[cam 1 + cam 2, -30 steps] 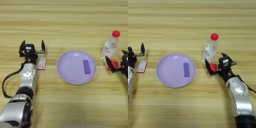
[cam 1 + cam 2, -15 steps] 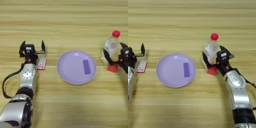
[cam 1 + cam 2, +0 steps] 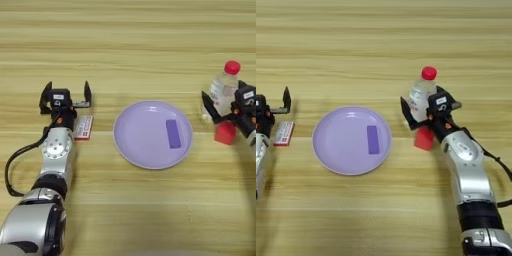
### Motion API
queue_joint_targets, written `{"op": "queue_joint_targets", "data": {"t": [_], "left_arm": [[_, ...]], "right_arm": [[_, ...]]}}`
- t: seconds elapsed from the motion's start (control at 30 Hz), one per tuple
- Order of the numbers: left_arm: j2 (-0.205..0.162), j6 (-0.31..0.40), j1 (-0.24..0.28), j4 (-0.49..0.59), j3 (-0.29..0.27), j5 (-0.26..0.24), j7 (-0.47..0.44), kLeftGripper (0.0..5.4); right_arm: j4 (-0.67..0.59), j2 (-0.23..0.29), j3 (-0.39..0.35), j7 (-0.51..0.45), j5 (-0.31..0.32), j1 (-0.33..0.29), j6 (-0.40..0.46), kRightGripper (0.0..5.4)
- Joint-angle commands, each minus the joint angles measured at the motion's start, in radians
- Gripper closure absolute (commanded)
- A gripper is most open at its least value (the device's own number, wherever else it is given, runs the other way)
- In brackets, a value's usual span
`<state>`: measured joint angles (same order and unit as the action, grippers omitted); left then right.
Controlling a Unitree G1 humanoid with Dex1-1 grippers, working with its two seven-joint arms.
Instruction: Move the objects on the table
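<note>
Robot test bench — bare wooden table [image 3: 130, 45]

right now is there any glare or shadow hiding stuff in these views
Left eye view: soft even light, faint shadow under the plate, none hiding the white pack; the right gripper is cropped at the edge. Right eye view: the bottle is see-through with slight shine, and the red cube shows clearly.

A clear red-capped bottle [image 3: 420, 97] stands upright on the table [image 3: 384, 45], a red cube [image 3: 424, 138] just beside it, the flat white pack [image 3: 84, 127] far left.
</note>
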<state>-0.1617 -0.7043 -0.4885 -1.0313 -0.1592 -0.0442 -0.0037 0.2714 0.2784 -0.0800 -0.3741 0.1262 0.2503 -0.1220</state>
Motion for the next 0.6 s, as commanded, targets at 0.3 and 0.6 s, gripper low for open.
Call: {"op": "queue_joint_targets", "data": {"t": [0.3,0.6], "left_arm": [[0.003,0.005,-0.008,-0.006,0.006,0.010,0.001,0.00],[0.004,0.006,-0.008,-0.005,0.010,0.009,0.000,0.00]], "right_arm": [[0.092,-0.003,-0.012,-0.001,0.008,0.092,-0.021,0.02],[0.132,-0.009,-0.017,-0.005,0.013,0.126,-0.030,0.02]]}}
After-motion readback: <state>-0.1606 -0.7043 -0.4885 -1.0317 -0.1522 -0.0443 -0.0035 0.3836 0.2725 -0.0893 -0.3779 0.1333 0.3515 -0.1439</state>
